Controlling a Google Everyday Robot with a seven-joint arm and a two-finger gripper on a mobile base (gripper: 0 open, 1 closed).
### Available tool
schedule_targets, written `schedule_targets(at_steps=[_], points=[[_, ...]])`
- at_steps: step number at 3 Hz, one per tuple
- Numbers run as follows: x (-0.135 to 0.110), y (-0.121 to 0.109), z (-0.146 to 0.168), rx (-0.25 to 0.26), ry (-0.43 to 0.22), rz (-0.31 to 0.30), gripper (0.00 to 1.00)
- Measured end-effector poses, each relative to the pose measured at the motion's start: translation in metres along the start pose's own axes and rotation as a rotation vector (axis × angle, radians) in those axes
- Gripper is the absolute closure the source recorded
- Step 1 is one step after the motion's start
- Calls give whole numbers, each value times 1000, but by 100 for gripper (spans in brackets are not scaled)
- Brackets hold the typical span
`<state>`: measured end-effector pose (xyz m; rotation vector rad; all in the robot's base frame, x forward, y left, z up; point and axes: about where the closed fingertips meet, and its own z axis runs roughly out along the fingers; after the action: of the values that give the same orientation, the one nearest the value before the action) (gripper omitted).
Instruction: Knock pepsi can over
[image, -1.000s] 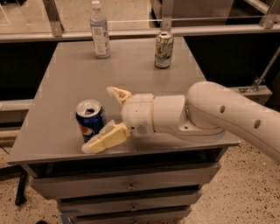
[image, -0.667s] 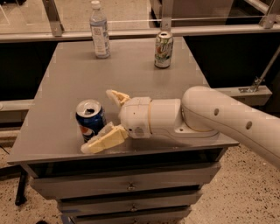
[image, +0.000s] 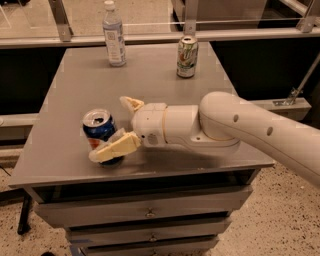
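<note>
The pepsi can (image: 98, 131) is tilting to the left near the front left of the grey table (image: 150, 90), dark blue with a silver top. My gripper (image: 116, 127) reaches in from the right, open, with the can's right side between its two cream fingers. The near finger (image: 114, 149) lies across the can's lower front and touches it. The far finger (image: 131, 104) points up behind and to the right of the can, apart from it. The white arm (image: 235, 127) stretches away to the right.
A clear plastic bottle (image: 114, 35) stands at the back left of the table. A green-and-white can (image: 187, 57) stands at the back right. The table's front edge is just below the can, with drawers (image: 145, 212) under it. A rail runs behind the table.
The gripper has moved slightly left, so the near finger now lies against the can's front. The can has started to tip over.
</note>
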<state>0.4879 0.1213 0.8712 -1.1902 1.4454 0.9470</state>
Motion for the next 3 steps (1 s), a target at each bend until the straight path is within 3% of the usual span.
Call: schedule_targets(at_steps=[1, 2, 3], points=[[-22, -37, 5, 9, 3, 9, 0], [-58, -94, 5, 41, 6, 22, 0], [-73, -124, 1, 62, 14, 45, 0]])
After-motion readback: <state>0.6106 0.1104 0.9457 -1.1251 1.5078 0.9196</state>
